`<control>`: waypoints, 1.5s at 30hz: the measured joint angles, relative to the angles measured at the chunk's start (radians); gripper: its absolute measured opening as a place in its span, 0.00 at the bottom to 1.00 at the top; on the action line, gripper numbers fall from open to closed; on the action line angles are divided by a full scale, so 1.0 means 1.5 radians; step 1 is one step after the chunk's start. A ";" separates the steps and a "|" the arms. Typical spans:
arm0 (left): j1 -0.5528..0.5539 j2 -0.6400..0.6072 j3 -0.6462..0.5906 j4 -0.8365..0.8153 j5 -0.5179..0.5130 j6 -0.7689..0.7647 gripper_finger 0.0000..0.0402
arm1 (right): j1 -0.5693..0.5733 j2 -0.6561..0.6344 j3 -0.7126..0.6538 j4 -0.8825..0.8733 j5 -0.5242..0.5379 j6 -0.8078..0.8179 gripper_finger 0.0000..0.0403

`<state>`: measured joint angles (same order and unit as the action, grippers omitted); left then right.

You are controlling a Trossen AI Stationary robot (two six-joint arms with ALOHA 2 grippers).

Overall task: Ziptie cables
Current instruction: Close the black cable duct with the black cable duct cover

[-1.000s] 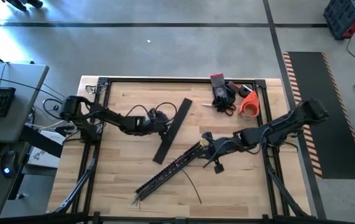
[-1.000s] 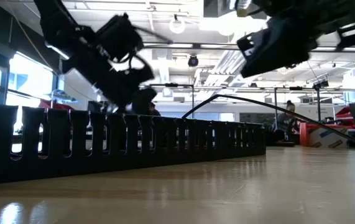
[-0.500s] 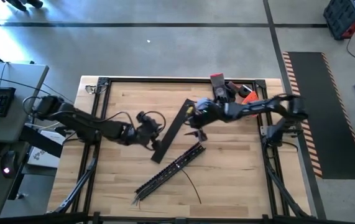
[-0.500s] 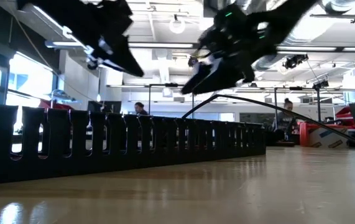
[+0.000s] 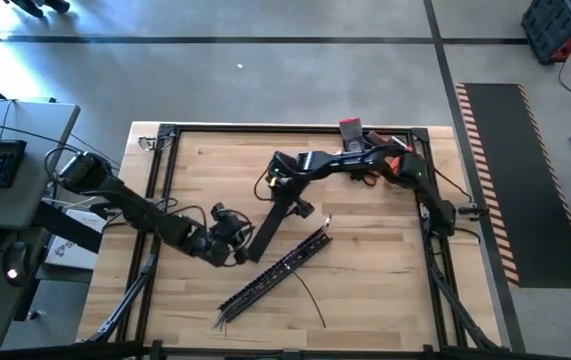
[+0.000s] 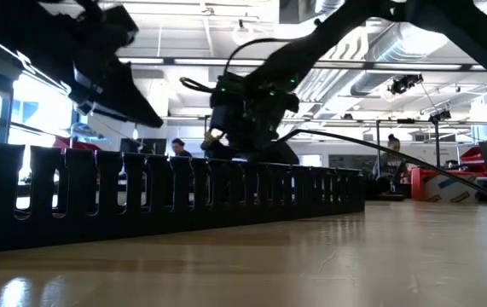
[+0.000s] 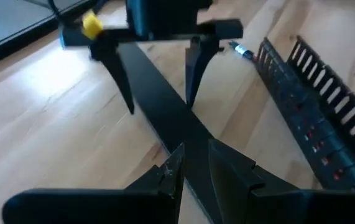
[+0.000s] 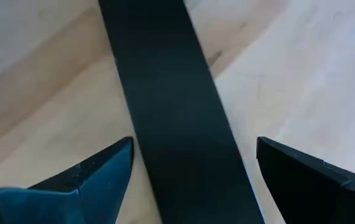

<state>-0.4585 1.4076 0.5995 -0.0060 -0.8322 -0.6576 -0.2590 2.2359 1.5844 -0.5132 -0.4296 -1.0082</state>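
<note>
My right claw (image 8: 193,180) hangs spread astride the flat black strip (image 8: 171,112), not gripping. My left claw (image 7: 193,171), nearly clenched, hovers above its near end. Cables (image 5: 310,295) lie well off, beside the slotted bar (image 5: 275,270). Next: close on the strip.

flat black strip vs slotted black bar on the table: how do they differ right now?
The flat black strip is smooth and plain; the slotted black bar has comb-like edges. The right gripper straddles the strip, open, and the left gripper is at its end; the bar lies untouched. Both are long, black and lie diagonally.
</note>
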 joint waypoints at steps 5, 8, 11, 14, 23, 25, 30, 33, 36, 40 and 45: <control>-0.042 -0.003 0.003 -0.009 -0.040 -0.032 0.12 | 0.013 0.069 0.104 -0.094 0.059 0.036 0.80; -0.063 -0.003 0.005 -0.007 -0.046 -0.044 0.12 | 0.012 0.089 0.133 -0.120 0.048 0.142 0.79; -0.082 -0.003 0.005 -0.006 -0.060 -0.057 0.12 | 0.013 0.091 0.111 -0.089 0.042 0.261 0.77; -0.105 -0.002 0.004 -0.015 -0.093 -0.078 0.12 | 0.019 0.086 0.079 -0.049 0.046 0.326 0.74; -0.147 -0.011 0.005 -0.013 -0.170 -0.102 0.12 | 0.041 0.049 0.056 0.003 0.074 0.357 0.72; -0.151 -0.021 0.005 -0.012 -0.177 -0.102 0.12 | 0.041 0.036 0.053 0.006 0.069 0.337 0.72; -0.170 -0.042 0.005 -0.013 -0.201 -0.091 0.12 | 0.042 0.011 0.001 0.129 -0.040 0.298 0.72; -0.183 -0.059 0.005 -0.013 -0.210 -0.091 0.12 | 0.041 0.010 -0.056 0.273 -0.101 0.302 0.72; -0.198 -0.075 0.005 -0.013 -0.214 -0.089 0.12 | 0.047 0.012 -0.113 0.400 -0.098 0.301 0.72; -0.213 -0.078 0.005 -0.013 -0.235 -0.089 0.12 | 0.064 0.010 -0.149 0.499 -0.099 0.301 0.72; -0.218 -0.078 0.005 -0.019 -0.240 -0.089 0.12 | 0.078 0.021 -0.153 0.516 -0.094 0.301 0.73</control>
<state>-0.7847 1.2911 0.6064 -0.0338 -1.1925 -0.7915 -0.1417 2.2669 1.3555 0.2603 -0.5703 -0.5565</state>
